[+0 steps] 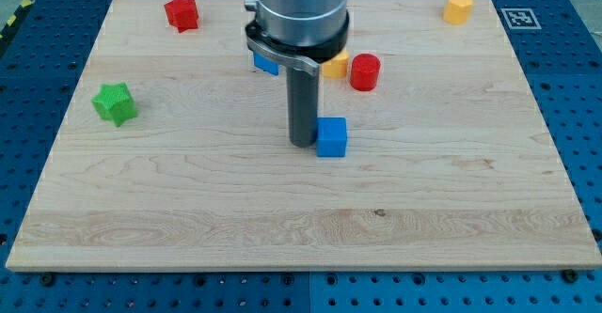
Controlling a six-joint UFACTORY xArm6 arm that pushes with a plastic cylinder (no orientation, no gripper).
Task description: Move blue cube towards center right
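The blue cube [331,136] sits on the wooden board [188,210] a little right of its middle. My tip [302,143] rests on the board just to the left of the blue cube, touching or almost touching its left side. The arm's grey body rises above it and hides part of the board's top middle.
A second blue block [265,64] is partly hidden behind the arm. A yellow block [336,65] and a red cylinder [365,71] lie above the blue cube. A red star-like block [182,13] is at top left, a yellow block [458,7] at top right, a green star-like block [115,102] at left.
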